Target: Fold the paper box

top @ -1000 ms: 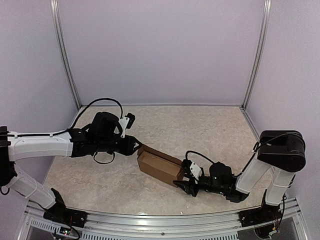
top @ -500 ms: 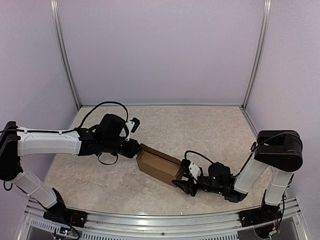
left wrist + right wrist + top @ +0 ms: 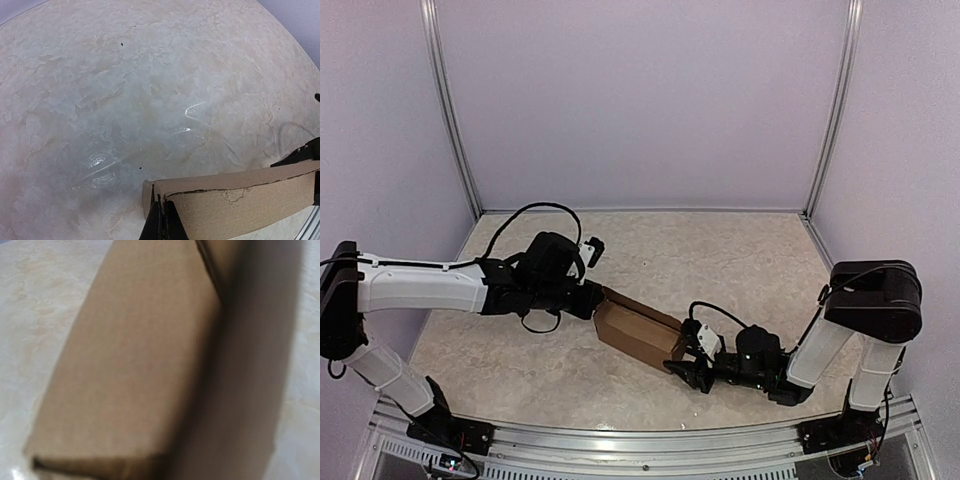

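The paper box (image 3: 638,335) is a plain brown oblong box lying slantwise on the table between the arms. My left gripper (image 3: 597,301) is shut, and its tips touch the box's far left end. In the left wrist view the two black fingers (image 3: 155,227) lie pressed together at the gripper (image 3: 161,206), against the end flap of the box (image 3: 240,200). My right gripper (image 3: 682,374) lies low at the box's near right end with its fingers apart. The box (image 3: 135,355) fills the right wrist view and hides the fingers, so I cannot see any hold.
The marbled tabletop (image 3: 720,250) is walled in by pale panels, with metal posts (image 3: 825,110) at the back corners. A metal rail (image 3: 640,450) runs along the front edge. A black cable (image 3: 715,312) loops over the right wrist.
My left gripper has closed its jaws and dipped slightly at the box's left end. The right arm and the box have hardly moved.
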Robot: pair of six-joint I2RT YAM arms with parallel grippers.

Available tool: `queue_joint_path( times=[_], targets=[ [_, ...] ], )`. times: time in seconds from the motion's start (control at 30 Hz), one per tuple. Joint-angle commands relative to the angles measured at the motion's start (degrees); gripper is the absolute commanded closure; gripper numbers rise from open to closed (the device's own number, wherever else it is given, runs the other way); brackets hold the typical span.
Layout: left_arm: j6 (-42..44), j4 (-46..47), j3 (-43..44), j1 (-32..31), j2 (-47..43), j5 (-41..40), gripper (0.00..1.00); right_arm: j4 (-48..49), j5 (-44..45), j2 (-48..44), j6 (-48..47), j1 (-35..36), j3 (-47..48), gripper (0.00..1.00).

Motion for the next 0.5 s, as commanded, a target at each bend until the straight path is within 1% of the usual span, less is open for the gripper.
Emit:
queue_joint_path(
  times=[0.0,0.27,0.47],
  targets=[
    [0.9,-2.0,0.7,-2.2,1.5,-3.4,1.00,0.6,1.1,1.5,0.7,0.7,0.5,0.67],
    [1.4,-3.8,-0.4,-4.0,1.5,-7.3,1.00,0.7,2.6,1.6,1.6,0.7,0.3,0.66],
    [-0.7,-2.8,-2.3,-4.6,1.1,-8.2,1.00,0.5,3.5,1.2,2.1,0.7,0.0,0.58]
  ],
)
